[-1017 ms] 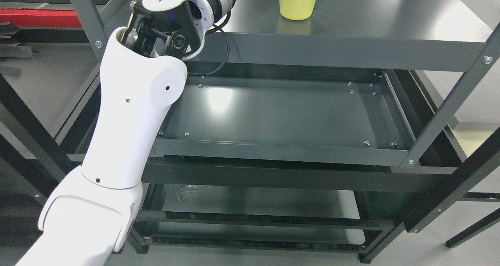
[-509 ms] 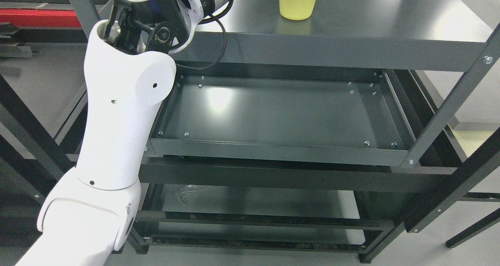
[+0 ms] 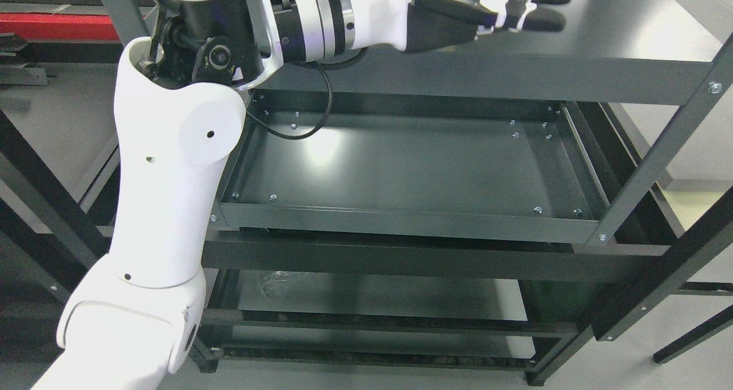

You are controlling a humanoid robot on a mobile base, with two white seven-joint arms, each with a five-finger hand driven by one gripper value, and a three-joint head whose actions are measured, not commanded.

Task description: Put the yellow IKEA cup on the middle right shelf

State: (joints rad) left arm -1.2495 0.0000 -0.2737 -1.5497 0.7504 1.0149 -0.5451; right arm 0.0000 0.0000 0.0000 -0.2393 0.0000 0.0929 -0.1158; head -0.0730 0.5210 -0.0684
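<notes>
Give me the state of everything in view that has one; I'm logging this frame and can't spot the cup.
Left hand: over the upper shelf, fingers stretched out, no grasp seen.
Yellow cup: not visible.
Upper shelf: nothing seen on its visible surface.
Tray shelf: nothing in it.
Bottom shelf: a crumpled piece of clear plastic on it.
Right hand: not in view.
</notes>
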